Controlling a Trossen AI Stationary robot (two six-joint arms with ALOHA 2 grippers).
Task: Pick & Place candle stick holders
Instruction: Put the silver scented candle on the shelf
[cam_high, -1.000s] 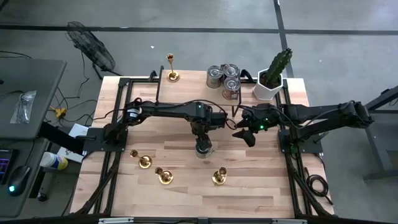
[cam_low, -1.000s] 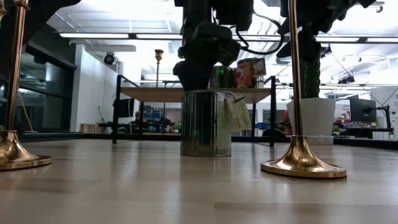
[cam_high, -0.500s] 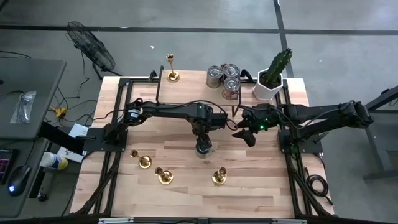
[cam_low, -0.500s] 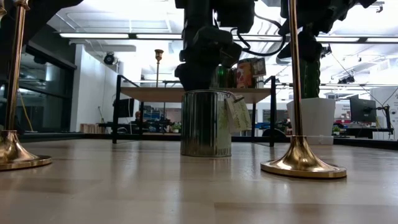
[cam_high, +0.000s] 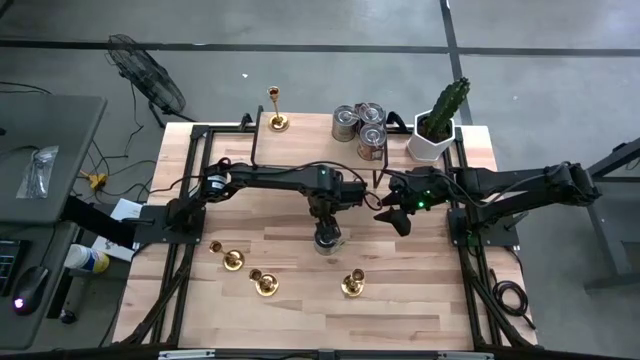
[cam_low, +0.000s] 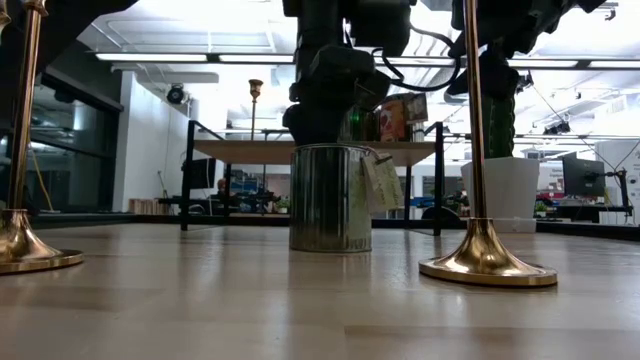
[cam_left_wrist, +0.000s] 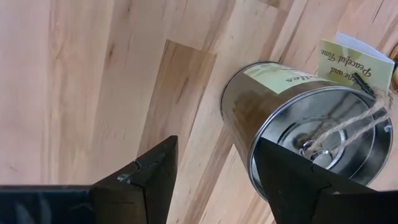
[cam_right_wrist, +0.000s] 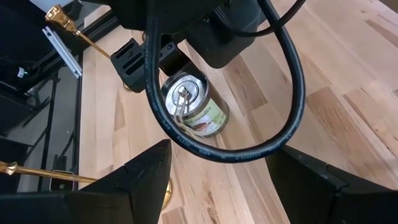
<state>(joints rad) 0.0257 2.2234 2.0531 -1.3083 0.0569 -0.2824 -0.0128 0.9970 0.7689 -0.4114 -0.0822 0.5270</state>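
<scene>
Three gold candle stick holders (cam_high: 233, 260), (cam_high: 265, 283), (cam_high: 352, 285) stand on their round bases near the table's front. A taller one (cam_high: 276, 110) stands at the far edge. In the low view, two of them (cam_low: 485, 255), (cam_low: 20, 245) show close up. My left gripper (cam_left_wrist: 216, 149) hangs open, pointing down, right over a silver tin can (cam_left_wrist: 311, 124) that stands on the table's middle. One finger (cam_left_wrist: 298, 180) shows in front of the can's top. My right gripper (cam_right_wrist: 217, 186) waits open above the table, to the can's right. My left gripper (cam_low: 325, 125) stands just above the tin can's top rim (cam_low: 330, 148). Whether a finger touches the rim I cannot tell. The can stands upright with its bottom on the table.
Several more tin cans (cam_high: 360, 125) stand at the far edge, next to a cactus in a white pot (cam_high: 437, 130). A paper tag on twine (cam_left_wrist: 354, 59) hangs from the middle can. Bare wood lies to the can's left and between the arms.
</scene>
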